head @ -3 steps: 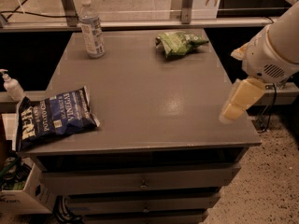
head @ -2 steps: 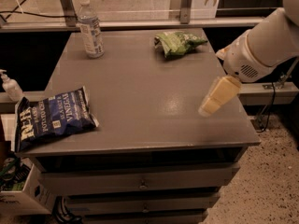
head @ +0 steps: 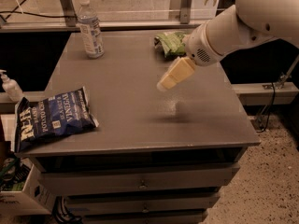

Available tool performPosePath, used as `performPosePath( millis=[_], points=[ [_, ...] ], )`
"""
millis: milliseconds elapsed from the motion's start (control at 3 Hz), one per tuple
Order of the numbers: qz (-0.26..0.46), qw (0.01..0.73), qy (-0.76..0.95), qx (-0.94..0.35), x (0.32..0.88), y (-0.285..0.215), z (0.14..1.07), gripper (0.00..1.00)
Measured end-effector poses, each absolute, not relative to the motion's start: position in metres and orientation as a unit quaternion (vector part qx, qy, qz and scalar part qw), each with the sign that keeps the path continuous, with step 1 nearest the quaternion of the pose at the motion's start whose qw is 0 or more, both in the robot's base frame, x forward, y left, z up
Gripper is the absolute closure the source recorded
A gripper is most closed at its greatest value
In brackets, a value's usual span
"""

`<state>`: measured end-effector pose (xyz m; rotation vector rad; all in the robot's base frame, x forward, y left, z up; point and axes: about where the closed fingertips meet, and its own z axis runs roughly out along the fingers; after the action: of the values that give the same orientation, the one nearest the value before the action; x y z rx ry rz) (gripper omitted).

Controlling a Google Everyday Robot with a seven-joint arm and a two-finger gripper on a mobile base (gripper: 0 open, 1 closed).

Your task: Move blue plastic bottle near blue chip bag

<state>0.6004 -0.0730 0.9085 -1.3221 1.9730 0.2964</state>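
The blue plastic bottle (head: pixel 90 28), clear with a white cap and pale label, stands upright at the far left corner of the grey table (head: pixel 140 101). The blue chip bag (head: pixel 51 118) lies flat at the table's front left, hanging slightly over the left edge. My gripper (head: pixel 174 74) hangs above the table's middle right, at the end of the white arm that reaches in from the upper right. It is well to the right of the bottle and holds nothing that I can see.
A green snack bag (head: pixel 170 43) lies at the far right of the table, just behind the gripper. A small white pump bottle (head: pixel 10 86) stands on a ledge left of the table. A cardboard box (head: pixel 21 190) sits on the floor at lower left.
The arm has swung left, carrying the gripper from near the table's right edge to above its middle right. The bottle and both bags have not moved.
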Motion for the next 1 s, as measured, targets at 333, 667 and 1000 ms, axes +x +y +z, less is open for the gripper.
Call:
performPosePath(
  millis=[333,667,1000],
  points=[
    [0.115,0.366,0.767,-0.514,0.600,-0.073,0.909,0.00],
    [0.121,0.394,0.763,-0.497,0.612,-0.059,0.910,0.00],
    [0.136,0.444,0.749,-0.472,0.636,-0.019,0.909,0.00]
  ],
)
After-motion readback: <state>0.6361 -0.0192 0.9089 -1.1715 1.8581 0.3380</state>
